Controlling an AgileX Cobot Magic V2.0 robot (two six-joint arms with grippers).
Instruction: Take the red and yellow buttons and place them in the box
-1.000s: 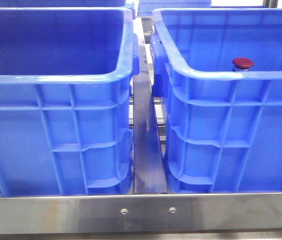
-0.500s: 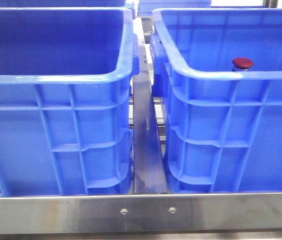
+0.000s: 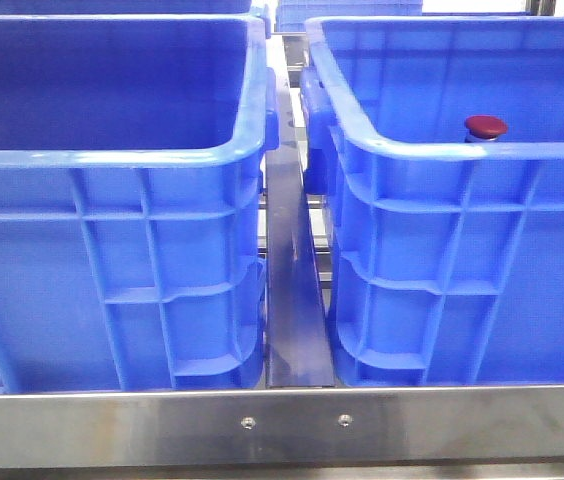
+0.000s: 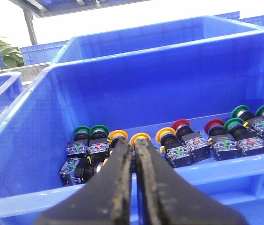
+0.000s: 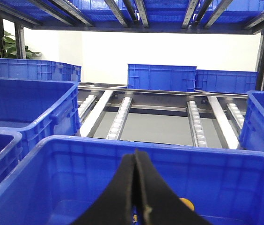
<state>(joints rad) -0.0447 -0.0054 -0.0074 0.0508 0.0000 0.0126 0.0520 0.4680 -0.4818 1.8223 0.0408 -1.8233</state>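
Left hand (image 4: 133,154) pressed shut, empty, above the supply crate (image 4: 29,136); red button (image 4: 181,124) and yellow button (image 4: 140,138) lie packed among green ones. Right hand (image 5: 136,187) likewise shut, empty. Risk: fingers snag a neighbouring green button (image 4: 82,131).

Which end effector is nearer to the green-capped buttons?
Left, apparently. The left end effector, shut, hangs over the crate holding the green-capped buttons. The right end effector faces a blue bin where no green caps show.
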